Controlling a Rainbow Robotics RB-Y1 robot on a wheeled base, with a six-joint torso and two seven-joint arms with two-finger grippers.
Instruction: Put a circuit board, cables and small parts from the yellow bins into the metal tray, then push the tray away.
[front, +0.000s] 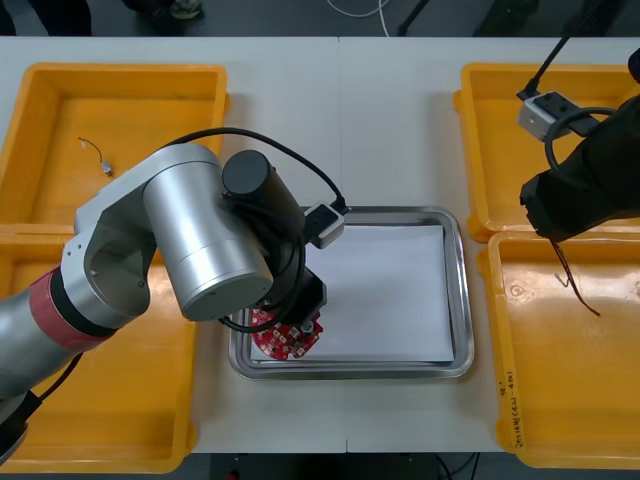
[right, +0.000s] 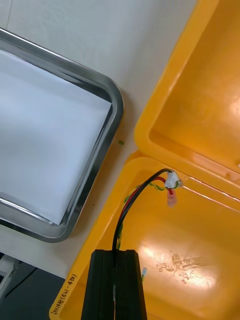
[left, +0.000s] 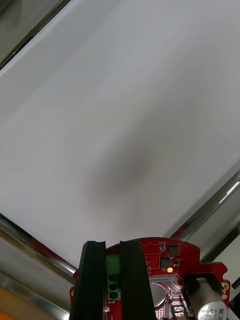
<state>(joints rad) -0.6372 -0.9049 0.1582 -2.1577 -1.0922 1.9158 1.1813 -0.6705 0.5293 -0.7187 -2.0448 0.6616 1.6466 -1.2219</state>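
The left tool (left: 113, 246) is over the near left corner of the tray (front: 462, 300), its fingers clamped on the green terminal block of the round red circuit board (front: 287, 340). The board sits low above the tray's white inside; I cannot tell whether it touches. The right tool (right: 114, 253) hangs over the near right bin (front: 610, 420), just beside the tray, its fingers closed on a thin cable (right: 131, 200) of black and red strands with a white plug at the far end. The tray sits on the bench (front: 390, 130) between the bins.
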